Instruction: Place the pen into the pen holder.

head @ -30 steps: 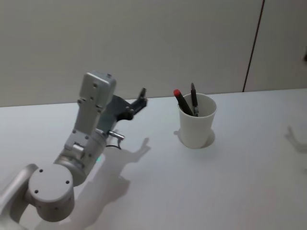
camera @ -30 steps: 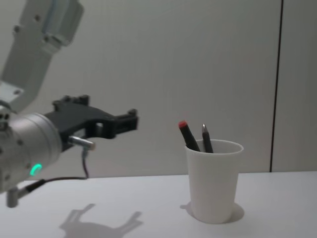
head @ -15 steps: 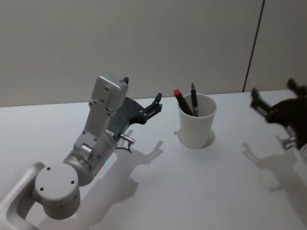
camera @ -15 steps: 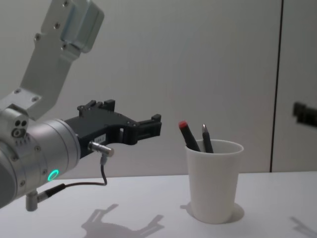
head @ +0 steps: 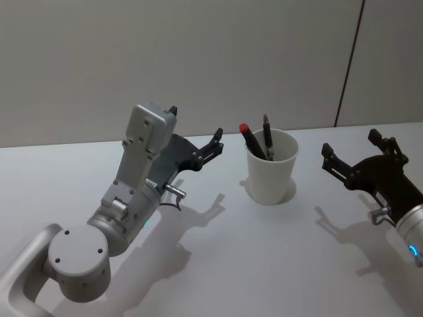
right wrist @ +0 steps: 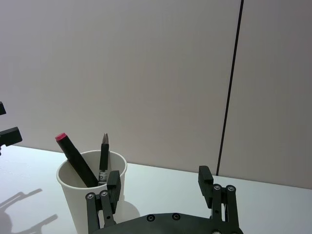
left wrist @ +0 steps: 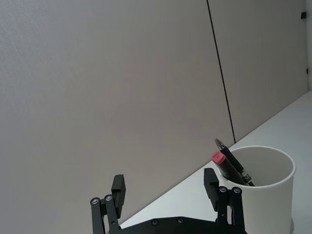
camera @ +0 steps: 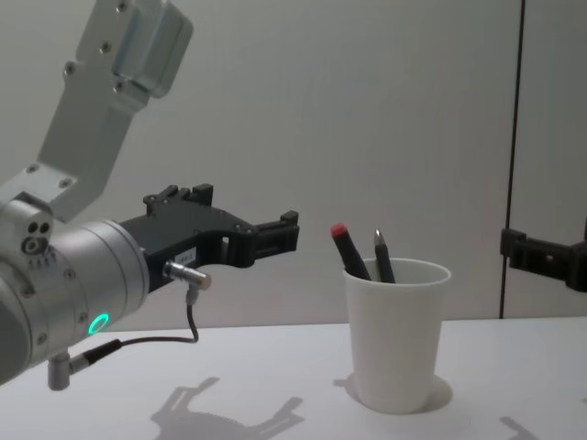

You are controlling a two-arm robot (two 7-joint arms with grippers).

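Head view: two pens already in cup (head: 271, 173), standing upright on table (head: 218, 264) mid-scene, between both grippers. Red-capped pen (head: 252, 140) leaning against left part of rim, long axis tilted up and to the left, cap topmost; dark pen (head: 267, 137) nearly vertical beside it, writing tip up. Left gripper (head: 213, 146) open and empty, raised left of cup, near but apart; right gripper (head: 360, 156) likewise spread and empty, right of cup, apart. Risks, as a judgement: light paper cup, top-heavy with leaning pens, likely to tip or slide if brushed by either finger set closing in from the sides; red cap sticking out toward left gripper, easy to snag and lever the cup over; both arms converging on one spot could collide
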